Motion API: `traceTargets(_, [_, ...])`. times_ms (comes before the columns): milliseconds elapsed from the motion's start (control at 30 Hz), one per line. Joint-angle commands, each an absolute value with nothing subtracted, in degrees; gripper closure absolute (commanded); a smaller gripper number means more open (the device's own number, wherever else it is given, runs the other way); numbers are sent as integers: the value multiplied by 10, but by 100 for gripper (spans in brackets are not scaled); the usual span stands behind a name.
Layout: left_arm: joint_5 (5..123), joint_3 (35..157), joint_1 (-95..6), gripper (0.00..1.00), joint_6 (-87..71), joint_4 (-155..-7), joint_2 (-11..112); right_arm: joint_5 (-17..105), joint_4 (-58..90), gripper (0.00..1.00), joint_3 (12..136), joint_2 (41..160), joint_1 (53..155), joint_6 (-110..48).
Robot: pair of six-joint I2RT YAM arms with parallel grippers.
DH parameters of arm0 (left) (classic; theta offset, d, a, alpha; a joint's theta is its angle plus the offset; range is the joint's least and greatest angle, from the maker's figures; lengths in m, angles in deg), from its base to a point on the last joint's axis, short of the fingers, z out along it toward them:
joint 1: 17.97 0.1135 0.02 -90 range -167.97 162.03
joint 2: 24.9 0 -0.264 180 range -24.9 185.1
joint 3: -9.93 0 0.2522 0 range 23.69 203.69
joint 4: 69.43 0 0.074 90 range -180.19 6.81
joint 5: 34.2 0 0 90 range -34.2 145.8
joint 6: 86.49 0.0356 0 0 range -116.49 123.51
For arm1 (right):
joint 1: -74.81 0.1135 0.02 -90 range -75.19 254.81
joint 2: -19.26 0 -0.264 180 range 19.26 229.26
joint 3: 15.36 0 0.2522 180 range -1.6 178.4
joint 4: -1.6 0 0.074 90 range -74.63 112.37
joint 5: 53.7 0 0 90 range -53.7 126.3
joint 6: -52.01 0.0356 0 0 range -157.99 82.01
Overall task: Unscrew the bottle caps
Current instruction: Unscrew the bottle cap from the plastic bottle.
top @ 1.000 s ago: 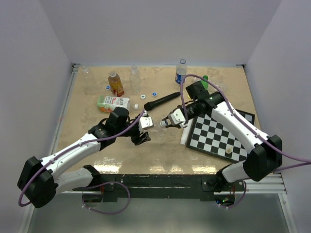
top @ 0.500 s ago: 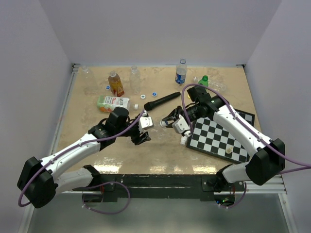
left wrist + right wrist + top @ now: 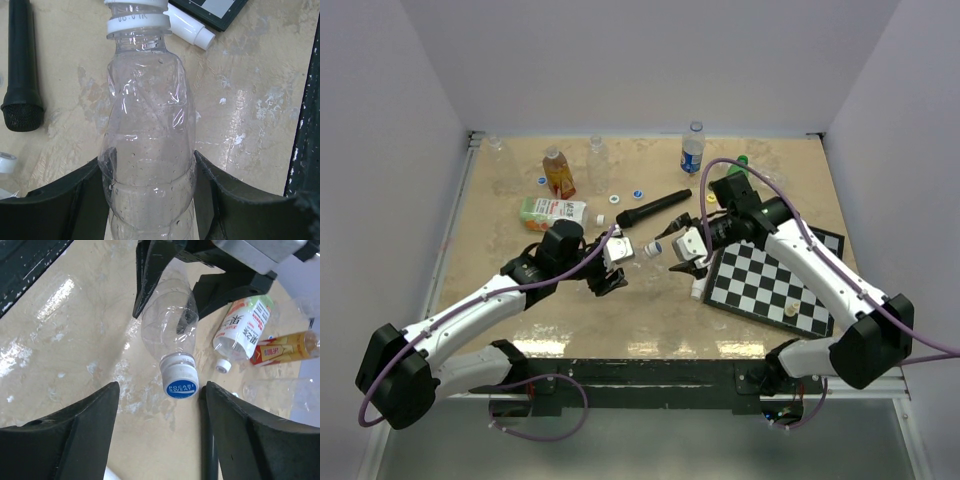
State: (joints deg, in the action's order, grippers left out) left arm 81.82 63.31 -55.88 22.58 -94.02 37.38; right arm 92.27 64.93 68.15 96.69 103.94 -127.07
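My right pincer (image 3: 161, 386) gapes open astride the blue-topped white plastic cap (image 3: 180, 382), untouched; beyond that cap the crumpled clear bottle (image 3: 170, 325) runs straight into my clamping left pincer (image 3: 150, 172).

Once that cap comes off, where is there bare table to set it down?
Bare tabletop runs along the near edge, between the left arm and the chessboard. A smaller patch lies left of the green-labelled bottle. The far middle is crowded: loose caps, microphone, standing bottles.
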Motion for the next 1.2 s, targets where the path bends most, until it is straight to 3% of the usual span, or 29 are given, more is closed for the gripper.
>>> traceTargets(0, [816, 637, -556, 89, 226, -927, 365, 928, 620, 24, 677, 936, 1028, -1151])
traceTargets(100, [816, 637, -556, 89, 225, -927, 365, 907, 591, 20, 671, 925, 1024, -1062])
traceTargets(633, [816, 637, -557, 89, 225, -926, 367, 898, 568, 23, 674, 953, 1023, -721])
traceTargets(933, [815, 637, -556, 89, 226, -926, 368, 972, 616, 23, 717, 1035, 1020, -655])
traceTargets(1167, [813, 636, -557, 89, 226, -927, 367, 987, 574, 22, 728, 1072, 1020, -584])
